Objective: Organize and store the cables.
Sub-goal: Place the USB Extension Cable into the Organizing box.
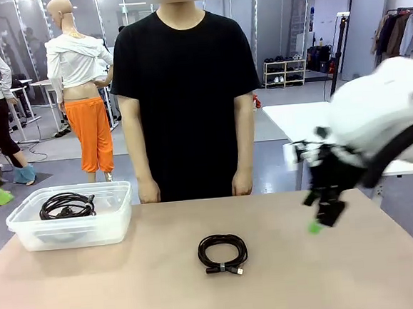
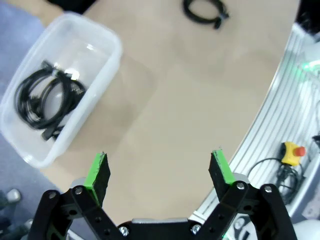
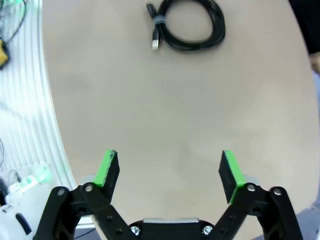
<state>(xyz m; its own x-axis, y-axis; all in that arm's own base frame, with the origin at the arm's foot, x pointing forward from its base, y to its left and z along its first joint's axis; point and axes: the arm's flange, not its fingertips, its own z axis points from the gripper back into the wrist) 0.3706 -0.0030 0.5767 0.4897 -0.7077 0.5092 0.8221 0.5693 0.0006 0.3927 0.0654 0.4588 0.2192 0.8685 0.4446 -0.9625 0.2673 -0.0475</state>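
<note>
At the left end of the tabletop [image 1: 288,277] stands a clear plastic tub [image 1: 27,236], and inside it lie coiled black cables [image 1: 66,205], bundled together on the tub floor with plug ends showing. In the left wrist view the same tub [image 2: 107,70] sits ahead and to the left of the left tool [image 2: 159,170], well apart from it, with the stored cables [image 2: 45,102] heaped in its near half; the left tool hangs above bare tabletop with its jaws spread wide and nothing between the green pads [image 2: 97,171]. Toward the middle of the tabletop a single coiled cable [image 1: 222,253] lies flat, tied with a band, its plug end pointing to the right. It is far ahead of the left tool, near the top edge of that view [image 2: 204,11]. To the right, the right tool [image 1: 318,214] hangs above the tabletop, blurred, with the loose coil to its left and lower. From its own wrist view the right tool [image 3: 170,170] also stands fully spread and holds nothing; the loose coil [image 3: 192,30] lies straight ahead of its fingertips, well apart, with bare tabletop between. A person [image 1: 184,92] stands at the far edge, hands down.
</note>
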